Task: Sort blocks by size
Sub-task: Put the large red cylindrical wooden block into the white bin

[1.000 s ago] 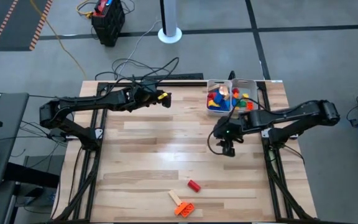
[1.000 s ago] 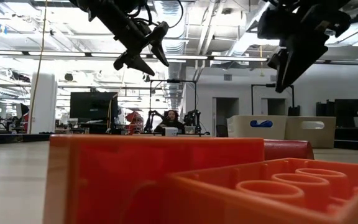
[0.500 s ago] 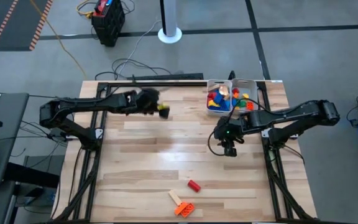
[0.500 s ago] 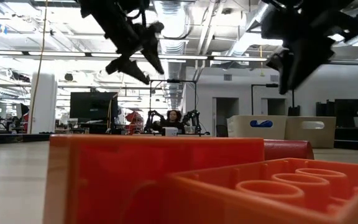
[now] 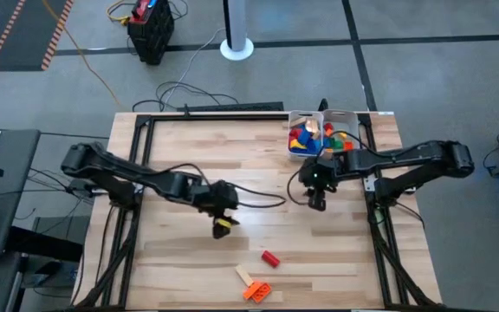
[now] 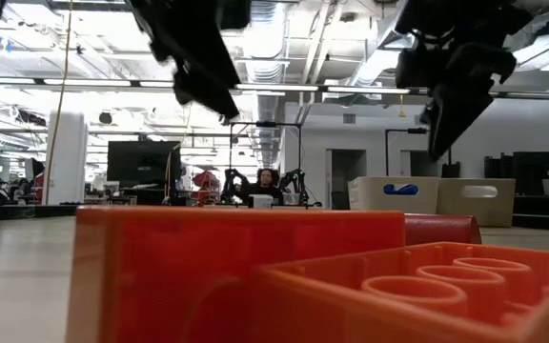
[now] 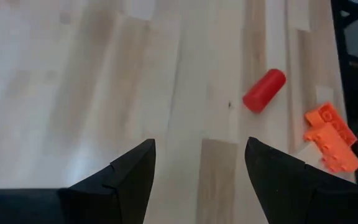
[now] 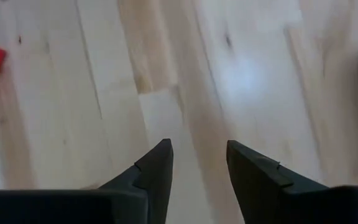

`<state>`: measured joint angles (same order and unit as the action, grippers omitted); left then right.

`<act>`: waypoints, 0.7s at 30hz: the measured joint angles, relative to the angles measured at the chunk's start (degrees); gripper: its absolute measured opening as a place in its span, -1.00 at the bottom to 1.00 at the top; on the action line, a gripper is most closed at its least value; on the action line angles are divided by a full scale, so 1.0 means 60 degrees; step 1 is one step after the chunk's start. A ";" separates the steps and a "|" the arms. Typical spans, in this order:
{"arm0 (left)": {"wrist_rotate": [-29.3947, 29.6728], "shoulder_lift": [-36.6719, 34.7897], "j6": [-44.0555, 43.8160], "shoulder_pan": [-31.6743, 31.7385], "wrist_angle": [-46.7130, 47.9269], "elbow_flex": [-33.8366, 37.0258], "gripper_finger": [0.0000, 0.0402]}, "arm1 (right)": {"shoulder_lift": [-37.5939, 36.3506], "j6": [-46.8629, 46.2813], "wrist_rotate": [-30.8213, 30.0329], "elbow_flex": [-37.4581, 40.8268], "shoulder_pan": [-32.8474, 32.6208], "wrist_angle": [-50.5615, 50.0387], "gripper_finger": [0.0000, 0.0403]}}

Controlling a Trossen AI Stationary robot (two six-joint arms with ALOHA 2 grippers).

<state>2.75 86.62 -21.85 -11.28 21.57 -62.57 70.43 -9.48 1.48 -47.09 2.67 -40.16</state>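
Observation:
Four blocks lie loose near the table's front edge: a red cylinder, a pale wooden bar and two orange studded bricks. Several more blocks fill a white tray at the far right. My left gripper hangs open over the table's middle, short of the red cylinder, with bare wood between its fingers. Right of the middle, near the tray, my right gripper is open over bare wood.
The low view is filled by the two orange bricks right at the lens; both grippers hang above them. Bare wood spreads over the table's left half and middle. Cables lie along the far edge.
My left gripper has swung from the table's far edge toward its near edge and middle, sinking, rolling and tipping downward as it went; it stays open. It now hangs close to the red cylinder.

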 joint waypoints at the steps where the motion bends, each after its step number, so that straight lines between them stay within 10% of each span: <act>1: -0.0321 0.0241 -0.0017 0.0083 -0.0213 0.0000 0.20 | 0.0000 -0.0301 0.0178 0.0000 0.0116 -0.0144 -0.11; 8: -0.0911 0.1068 0.0333 0.0717 -0.1342 0.0007 0.20 | -0.0345 -0.2536 0.1183 0.0004 -0.0531 -0.0585 0.05; 21: -0.0905 -0.0378 0.4354 0.2415 -0.0774 0.0007 -0.04 | 0.0360 -0.7110 -0.1739 -0.0171 -0.5225 0.3275 0.05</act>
<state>-2.68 84.36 4.28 3.21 16.93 -62.52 72.59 -52.14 -8.96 -48.12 -28.68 -20.51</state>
